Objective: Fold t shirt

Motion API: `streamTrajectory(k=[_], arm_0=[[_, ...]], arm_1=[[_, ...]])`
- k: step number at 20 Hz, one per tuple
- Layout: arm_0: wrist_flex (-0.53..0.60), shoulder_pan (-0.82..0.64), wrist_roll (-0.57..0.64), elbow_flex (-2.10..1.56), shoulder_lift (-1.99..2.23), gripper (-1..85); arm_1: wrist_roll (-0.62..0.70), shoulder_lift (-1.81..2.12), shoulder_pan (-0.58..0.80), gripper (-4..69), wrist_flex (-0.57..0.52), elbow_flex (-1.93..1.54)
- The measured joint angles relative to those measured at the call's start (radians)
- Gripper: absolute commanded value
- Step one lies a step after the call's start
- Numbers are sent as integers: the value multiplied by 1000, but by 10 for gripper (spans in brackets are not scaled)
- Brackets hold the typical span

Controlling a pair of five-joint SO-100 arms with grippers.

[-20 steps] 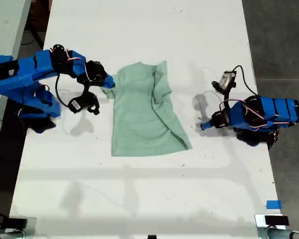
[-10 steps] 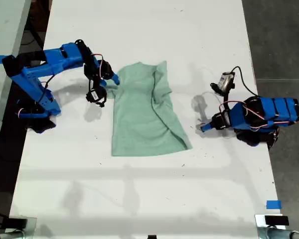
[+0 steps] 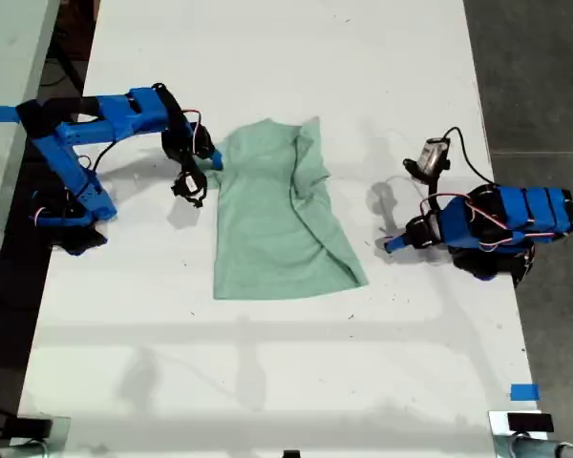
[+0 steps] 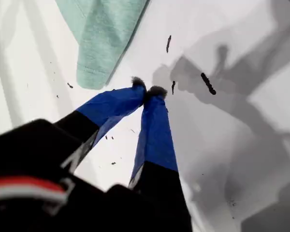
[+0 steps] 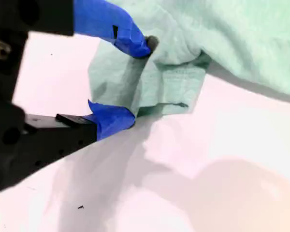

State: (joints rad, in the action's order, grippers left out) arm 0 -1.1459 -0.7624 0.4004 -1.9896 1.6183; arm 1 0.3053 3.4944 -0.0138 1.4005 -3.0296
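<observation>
Lying wrinkled and partly folded on the white table [image 3: 267, 382], the t shirt [image 3: 277, 229] has its sleeve between my second gripper [image 5: 135, 82]'s parted fingers; my first gripper [image 4: 147, 92] is closed, empty.

exterior: overhead, far | wrists: close along jaws | shared: t shirt [image 3: 282, 215]

no readable text, labels, brands, numbers or signs in any view | t shirt [image 3: 279, 215]: plain cloth, no print | table [image 3: 267, 382]: bare white, only dark specks | blue tape on table edge [image 3: 523, 392]: blank, unmarked
</observation>
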Motion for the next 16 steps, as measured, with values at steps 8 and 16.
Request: streamTrajectory(k=[8,16], arm_0=[[-17,54,2,110,-161,-2],[-445,175,-84,612,-144,-2]], arm_1=[[0,0,-11,34,0,0],[0,0,-11,35,0,0]])
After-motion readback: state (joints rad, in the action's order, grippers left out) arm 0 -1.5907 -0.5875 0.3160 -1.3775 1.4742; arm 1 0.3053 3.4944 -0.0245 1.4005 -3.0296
